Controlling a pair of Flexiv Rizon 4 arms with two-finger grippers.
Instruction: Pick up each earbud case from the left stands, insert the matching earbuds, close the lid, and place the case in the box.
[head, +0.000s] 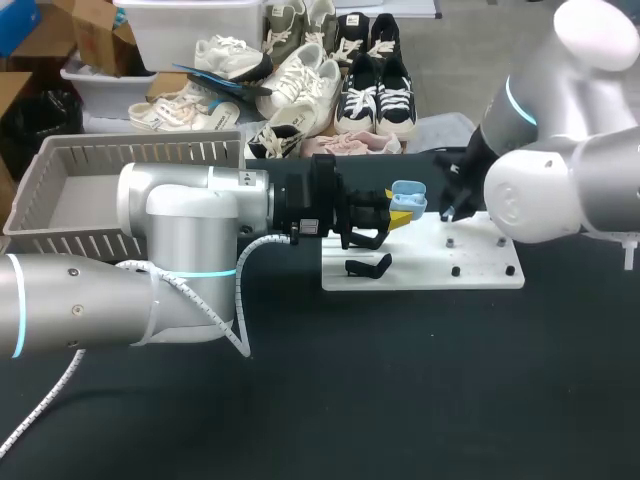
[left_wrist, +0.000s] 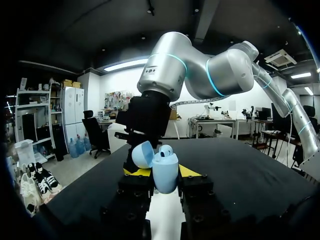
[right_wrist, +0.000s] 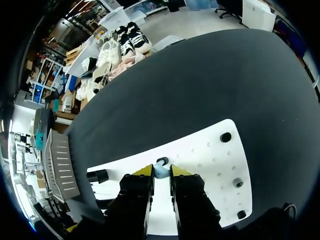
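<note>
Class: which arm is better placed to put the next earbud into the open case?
Right. The right pincer grips a light blue earbud close to the open case, which the left pincer is busy holding.

1. Our left arm (head: 190, 215): silver-grey round casings, cyan light rings at the joints, black wrist block.
2. White coiled cable (head: 248, 250) strung along it.
3. Our right arm (head: 570, 170): same silver casings and cyan ring.
4. Left hand (left_wrist: 160, 172) and right hand (right_wrist: 161, 170): black blocky fingers with screw heads, yellow tips.
</note>
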